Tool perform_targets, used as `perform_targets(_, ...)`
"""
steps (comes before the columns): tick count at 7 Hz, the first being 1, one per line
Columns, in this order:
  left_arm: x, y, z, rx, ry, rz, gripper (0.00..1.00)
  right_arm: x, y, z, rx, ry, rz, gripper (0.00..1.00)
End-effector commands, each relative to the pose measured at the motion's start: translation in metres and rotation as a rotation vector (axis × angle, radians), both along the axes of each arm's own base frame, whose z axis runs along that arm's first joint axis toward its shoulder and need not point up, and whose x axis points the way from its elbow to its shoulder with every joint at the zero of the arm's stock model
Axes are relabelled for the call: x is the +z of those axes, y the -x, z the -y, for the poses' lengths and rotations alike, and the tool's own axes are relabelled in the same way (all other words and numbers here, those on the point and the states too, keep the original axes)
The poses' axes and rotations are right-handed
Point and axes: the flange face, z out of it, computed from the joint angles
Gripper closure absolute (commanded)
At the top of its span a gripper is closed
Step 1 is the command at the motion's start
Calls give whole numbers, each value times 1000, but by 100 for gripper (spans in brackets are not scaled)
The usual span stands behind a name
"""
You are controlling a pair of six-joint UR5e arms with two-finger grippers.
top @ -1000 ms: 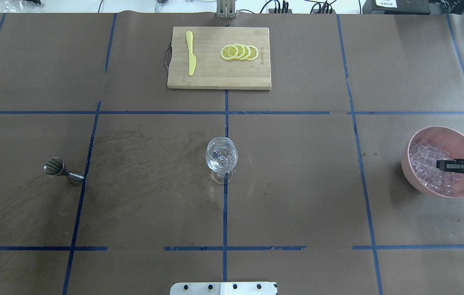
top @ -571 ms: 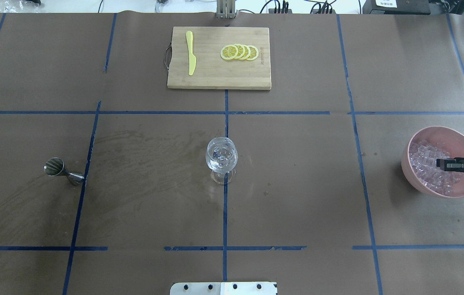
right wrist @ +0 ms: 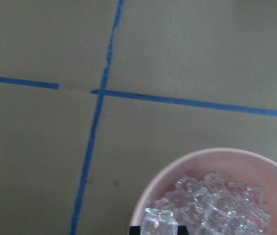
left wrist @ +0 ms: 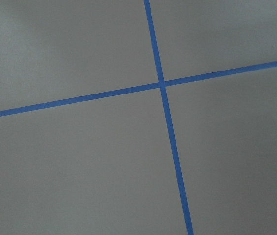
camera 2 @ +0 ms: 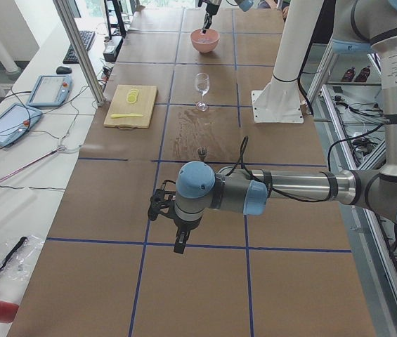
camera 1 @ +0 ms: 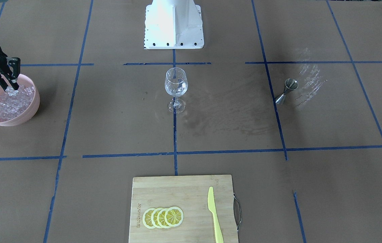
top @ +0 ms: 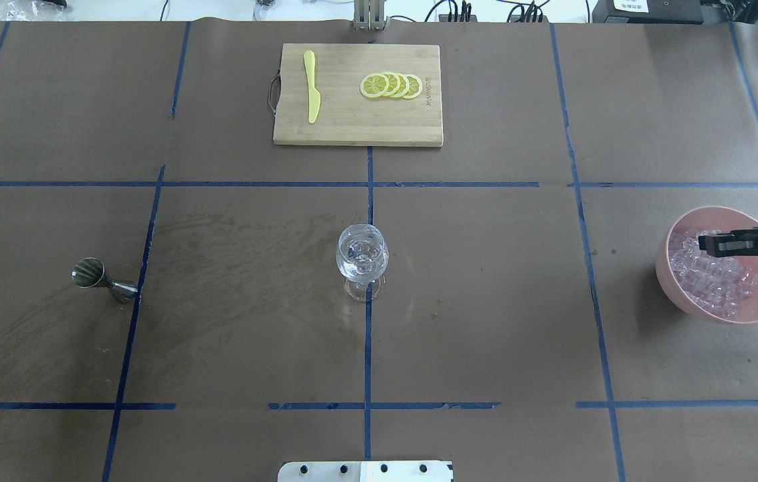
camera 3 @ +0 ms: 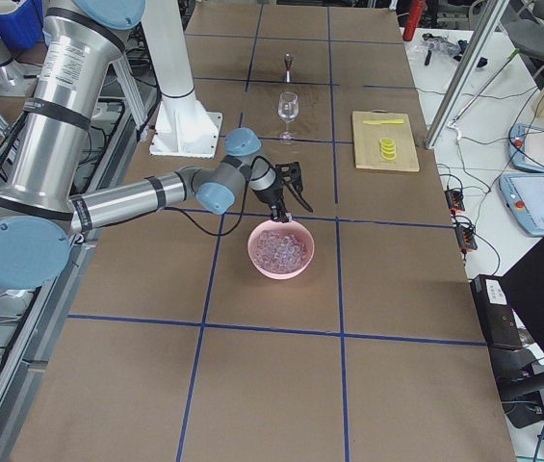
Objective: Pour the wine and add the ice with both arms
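A pink bowl point(top: 680, 294) at the table's right end holds the ice point(top: 713, 278), a heap of small clear cubes. My right gripper point(top: 710, 243) hangs just above the heap, shut on one ice cube point(right wrist: 158, 219); in the front-facing view the gripper point(camera 1: 9, 87) is over the bowl's point(camera 1: 25, 116) far side. The clear wine glass point(top: 362, 253) stands upright at the table's middle, with clear pieces like ice in its bowl. My left gripper point(camera 2: 179, 247) shows only in the left side view, pointing down above bare table; I cannot tell its state.
A steel jigger point(top: 101, 280) stands left of the glass. A wooden cutting board point(top: 357, 130) at the far middle carries lemon slices point(top: 392, 86) and a yellow knife point(top: 312, 87). The white base block point(top: 365, 471) is at the near edge.
My right gripper has risen out of the ice heap and shifted toward the bowl's far side, with a cube between its fingers. Nothing else has moved.
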Motion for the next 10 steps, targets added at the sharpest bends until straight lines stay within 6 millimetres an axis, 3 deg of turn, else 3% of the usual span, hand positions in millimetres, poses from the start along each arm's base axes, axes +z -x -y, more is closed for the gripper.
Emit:
perform_targets(1,-3,0,1,0,-5,0,0,-95,38,40,-61,-24,48,100)
perform_targets(3,-6,0,1,0,-11,-1,0,-187,91,56,-112,-2,41,100)
perform_targets(4,-10,0,1,1,-20,0,0,-241,116,54,-141,18,27,100)
perform_targets(5,-14,1,2,0,-29,1,0,-283,147,40,-155,51,43,100)
perform_targets(6,-19,0,3,0,-37,1,0,-314,174,37,-121,61,71,100)
perform_targets(8,-21,0,6,0,-45,2,0,-352,244,17,-104,58,73,100)
perform_targets(10,-22,0,8,0,-47,2,0,-374,295,-4,-87,53,58,100)
